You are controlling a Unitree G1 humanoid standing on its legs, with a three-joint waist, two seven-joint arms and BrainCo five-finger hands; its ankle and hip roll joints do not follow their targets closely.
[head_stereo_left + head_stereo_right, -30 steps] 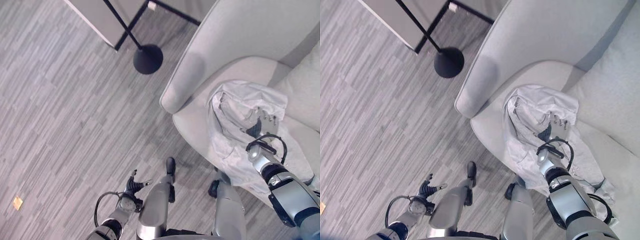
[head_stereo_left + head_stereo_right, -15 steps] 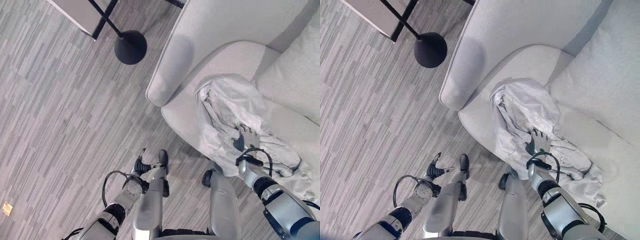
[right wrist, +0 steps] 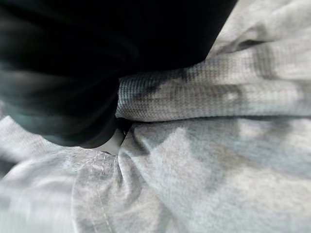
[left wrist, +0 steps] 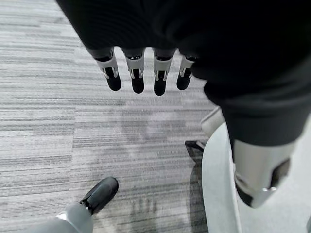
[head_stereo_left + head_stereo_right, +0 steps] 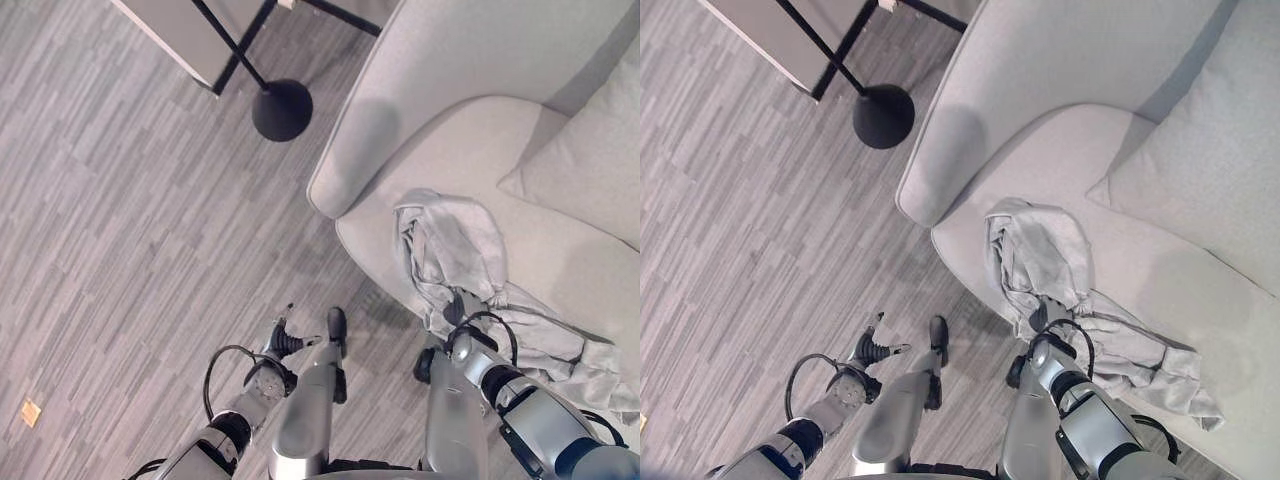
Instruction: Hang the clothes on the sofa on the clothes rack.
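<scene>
— So why is the garment (image 5: 455, 250) bunched at the front edge of the sofa (image 5: 470, 150) seat?

— Because the right robot hand (image 5: 458, 308) is buried in its folds there, likely gathering cloth for a lift. Its fingers are hidden in the fabric, so I cannot tell whether they have closed on it.

— And the left robot hand (image 4: 141, 73)?

— It hangs idle over the floor (image 5: 120, 250), fingers straight and apart, holding nothing.

— What differs from a second ago?

— The cloth was spread wider and farther back on the seat; now it is drawn into a narrower heap at the front edge, trailing toward the right. The rack's round base (image 5: 281, 109) stands off the sofa's arm, so hanging is not yet begun.
</scene>
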